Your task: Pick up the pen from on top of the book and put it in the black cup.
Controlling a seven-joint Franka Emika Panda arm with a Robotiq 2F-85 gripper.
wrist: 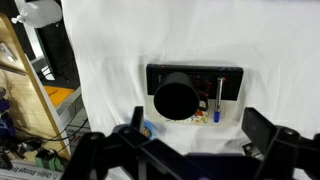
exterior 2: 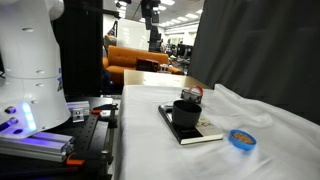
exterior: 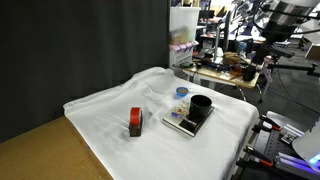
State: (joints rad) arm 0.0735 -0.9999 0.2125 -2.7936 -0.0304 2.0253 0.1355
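Pincer (wrist: 195, 125): empty, jaws spread wide, hanging above the book in the wrist view, touching nothing.
Pen (wrist: 218, 98): slim, blue, lying on the book just beside the cup; not lifted.
Book (wrist: 231, 78): dark cover, flat on the white-clothed tabletop (exterior: 100, 110).
Black cup (wrist: 176, 97): upright on the book, mouth open, nothing visible inside.
Bystanders: red tape roll (exterior: 135, 122) and small blue round object (exterior: 181, 92), both off the book.
Done: nothing yet, as far as I can judge.
Left: descend, grip the pen, lift it, release it into the cup.
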